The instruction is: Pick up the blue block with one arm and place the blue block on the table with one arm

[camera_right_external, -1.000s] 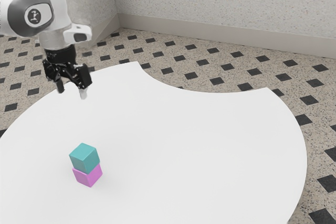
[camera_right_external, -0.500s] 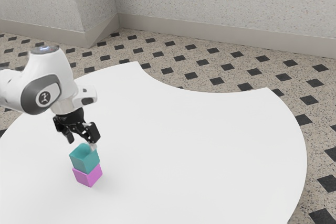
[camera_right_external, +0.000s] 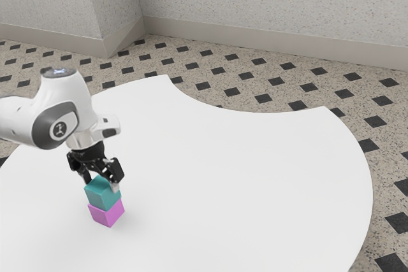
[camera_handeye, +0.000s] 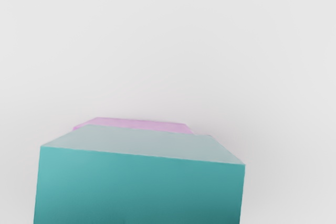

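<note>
**Blue-teal cube block [camera_right_external: 102,198] lies directly beneath the open black two-finger tool [camera_right_external: 101,184]**

The relation that matters is vertical: the block is below the tool, its upper part between the fingers, in the lower left of the exterior view. The tool points down, and its fingers stand apart, one toward the exterior view's left and the other toward its right, at the block's top. It is open; I see no grip on the block, though whether either finger touches it I cannot tell. Being a cube, the block offers no long axis; the fingers' line looks roughly parallel to one of its top edges, so the alignment seems good.

The block sits on a pink cube block [camera_right_external: 107,213], which rests on the smooth white bench [camera_right_external: 236,176]. In the wrist view the upper block looms large along the lower edge, left of centre.

The step in hand appears to be the grasp. Perhaps a little more descent, then closing on opposite faces, would serve. Going too low could nudge the pink block. Lifting and setting down on the bench remain.
</note>
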Controlling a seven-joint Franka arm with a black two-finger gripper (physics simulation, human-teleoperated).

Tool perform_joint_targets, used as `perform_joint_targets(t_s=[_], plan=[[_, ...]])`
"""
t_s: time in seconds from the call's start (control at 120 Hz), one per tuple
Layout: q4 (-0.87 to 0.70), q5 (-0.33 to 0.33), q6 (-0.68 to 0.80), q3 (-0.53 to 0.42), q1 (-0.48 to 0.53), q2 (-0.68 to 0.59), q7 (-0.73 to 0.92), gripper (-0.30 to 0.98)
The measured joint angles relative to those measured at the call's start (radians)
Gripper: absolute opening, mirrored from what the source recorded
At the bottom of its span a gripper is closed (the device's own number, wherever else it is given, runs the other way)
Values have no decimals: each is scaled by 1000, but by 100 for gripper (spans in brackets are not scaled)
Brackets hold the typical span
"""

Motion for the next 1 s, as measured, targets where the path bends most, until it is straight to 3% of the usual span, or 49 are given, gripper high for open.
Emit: perform_joint_targets(t_s=[0.45, 0.592, 0.783, 0.867, 1.0], plan=[[4, -2, 32, 15, -10, 82, -4, 68], [8, 2, 43, 15, -13, 87, -6, 41], [47, 23, 46, 8, -13, 81, -23, 25], [146, 32, 14, -1, -11, 99, -33, 23], [504, 32, -132, -15, -4, 277, -34, 24]])
